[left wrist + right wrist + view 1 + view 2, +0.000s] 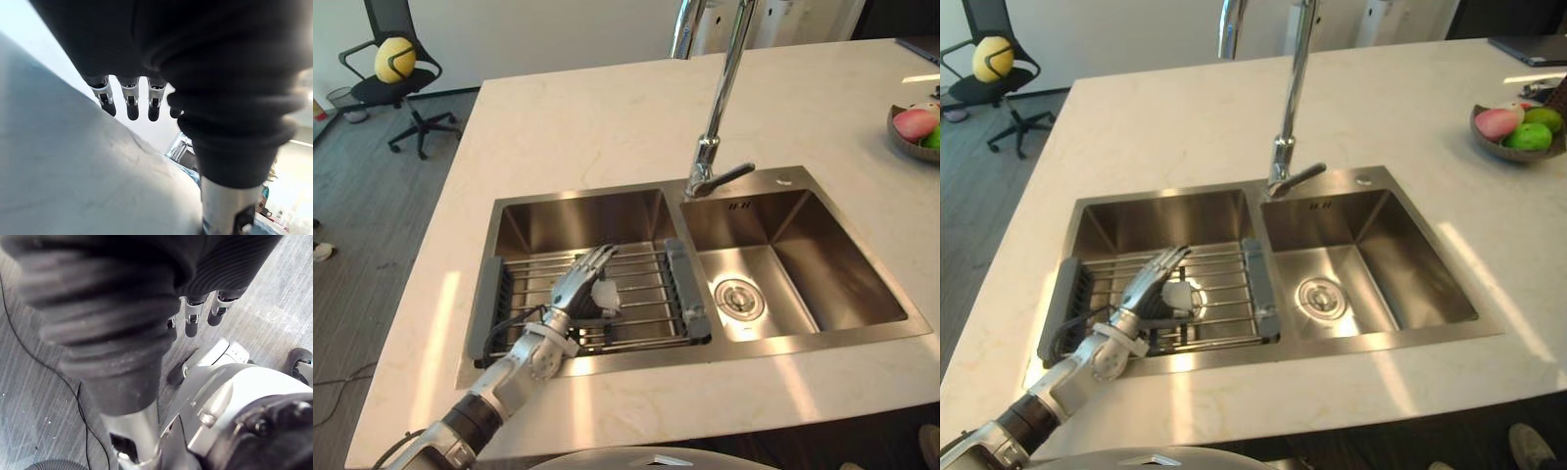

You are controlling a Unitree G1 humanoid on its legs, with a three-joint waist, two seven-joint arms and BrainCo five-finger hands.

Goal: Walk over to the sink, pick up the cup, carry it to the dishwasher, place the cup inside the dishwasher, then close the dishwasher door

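A small pale cup (606, 295) lies on the wire rack (651, 311) in the left basin of the steel double sink (803, 343). My left hand (571, 294) reaches down into that basin from the near side. Its fingers are stretched out over the rack, with the cup right beside the palm on the thumb side. I cannot tell whether the hand touches the cup. The left wrist view shows its fingers (132, 100) fairly straight above a pale curved surface. My right hand (191, 316) hangs low over the grey floor with relaxed fingers, holding nothing.
A tall chrome faucet (715, 137) rises behind the divider between the basins. The right basin has a round drain (739, 299). A bowl of fruit (1518, 132) sits at the far right of the pale stone counter (587, 127). An office chair (396, 69) stands beyond the counter's far left.
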